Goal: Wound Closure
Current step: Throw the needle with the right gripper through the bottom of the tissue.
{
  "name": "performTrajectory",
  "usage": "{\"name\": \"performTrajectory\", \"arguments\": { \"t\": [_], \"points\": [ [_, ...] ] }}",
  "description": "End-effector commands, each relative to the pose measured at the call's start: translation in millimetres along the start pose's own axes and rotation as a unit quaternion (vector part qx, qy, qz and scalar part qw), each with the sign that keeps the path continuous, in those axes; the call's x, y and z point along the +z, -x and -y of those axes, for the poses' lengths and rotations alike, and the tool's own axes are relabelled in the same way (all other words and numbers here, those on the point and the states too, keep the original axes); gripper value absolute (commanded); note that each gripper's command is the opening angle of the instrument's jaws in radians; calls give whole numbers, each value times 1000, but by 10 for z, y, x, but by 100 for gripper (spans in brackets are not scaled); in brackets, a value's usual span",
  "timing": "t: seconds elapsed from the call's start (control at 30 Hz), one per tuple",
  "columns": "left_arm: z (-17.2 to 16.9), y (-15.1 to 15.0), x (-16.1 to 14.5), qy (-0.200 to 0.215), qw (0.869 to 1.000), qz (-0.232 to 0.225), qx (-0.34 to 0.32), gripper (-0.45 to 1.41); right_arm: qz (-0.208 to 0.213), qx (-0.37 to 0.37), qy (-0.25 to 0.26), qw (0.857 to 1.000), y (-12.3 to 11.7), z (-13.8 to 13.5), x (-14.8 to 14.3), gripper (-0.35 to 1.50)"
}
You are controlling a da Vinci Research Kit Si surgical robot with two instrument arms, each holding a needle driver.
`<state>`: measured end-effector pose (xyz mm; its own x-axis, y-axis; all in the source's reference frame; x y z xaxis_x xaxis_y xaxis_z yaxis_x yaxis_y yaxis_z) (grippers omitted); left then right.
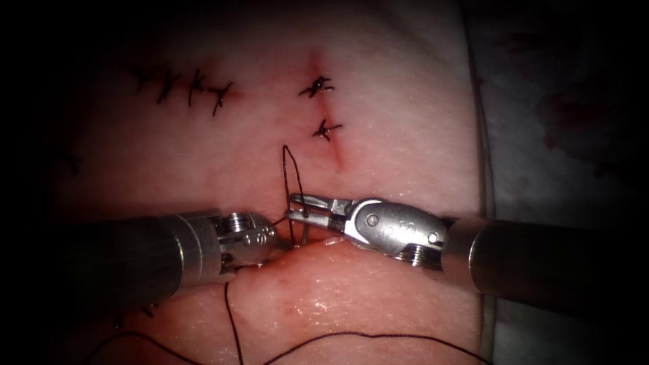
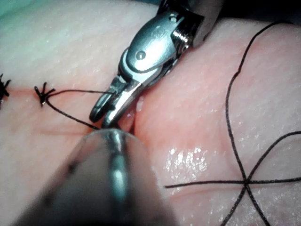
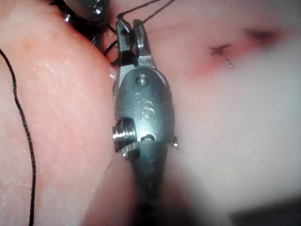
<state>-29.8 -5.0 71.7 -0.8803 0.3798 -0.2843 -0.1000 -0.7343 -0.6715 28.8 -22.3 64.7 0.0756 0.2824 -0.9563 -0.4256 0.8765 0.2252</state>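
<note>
On the tissue (image 1: 378, 88) a cut (image 1: 336, 159) runs downward and carries two knotted stitches (image 1: 316, 86). Below it the tissue rises in a fold. The left tool (image 1: 277, 245) has its tip pressed into that fold, left of the cut's line. The right tool (image 1: 291, 206) (image 3: 130, 26) (image 2: 106, 115) lies level just above the fold with its jaws a little open. A narrow loop of thread (image 1: 289, 162) stands up here, and one strand crosses the jaws. A thin pale sliver (image 1: 307, 234) under them may be the needle; I cannot tell.
A second row of dark stitches (image 1: 193, 88) sits at the tissue's upper left. Loose thread (image 1: 233, 324) (image 2: 230, 117) trails over the near tissue and crosses itself. A stained cloth (image 1: 561, 101) lies beyond the tissue's right edge. The left arm's shaft (image 2: 108, 179) looms close.
</note>
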Motion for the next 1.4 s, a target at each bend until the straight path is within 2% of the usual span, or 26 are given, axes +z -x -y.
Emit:
{"name": "performTrajectory", "arguments": {
  "t": [0.03,0.2,0.33,0.37,0.53,0.6,0.77,0.97,1.03,1.4],
  "points": [
    [6,-4,4,-1,1000,-3,2,31,-1,2,-1,1000,6,3,8,-35],
    [10,-7,-9,-19,1000,-13,2,9,4,4,-4,1000,6,1,7,-35],
    [13,-14,-32,-63,997,-40,-7,-15,8,8,-4,1000,6,-2,8,-35],
    [13,-19,-51,-90,994,-67,-18,-15,10,13,-6,1000,7,-4,9,-35],
    [-1,-32,-93,-131,982,-136,-17,-12,17,24,-6,1000,9,-9,10,-35],
    [-26,-39,-111,-148,975,-164,-6,-12,34,29,-5,999,11,-15,12,-35],
    [-59,-45,-109,-162,973,-165,-1,-15,48,51,4,998,12,-27,18,-35],
    [-88,-43,-86,-156,973,-170,9,-23,60,105,13,993,14,-31,27,-35],
    [-90,-37,-70,-158,972,-171,14,-23,73,136,13,988,14,-29,31,-35],
    [-79,-23,-41,-158,974,-161,24,-23,120,138,-28,983,15,-32,27,-35]
  ]
}}
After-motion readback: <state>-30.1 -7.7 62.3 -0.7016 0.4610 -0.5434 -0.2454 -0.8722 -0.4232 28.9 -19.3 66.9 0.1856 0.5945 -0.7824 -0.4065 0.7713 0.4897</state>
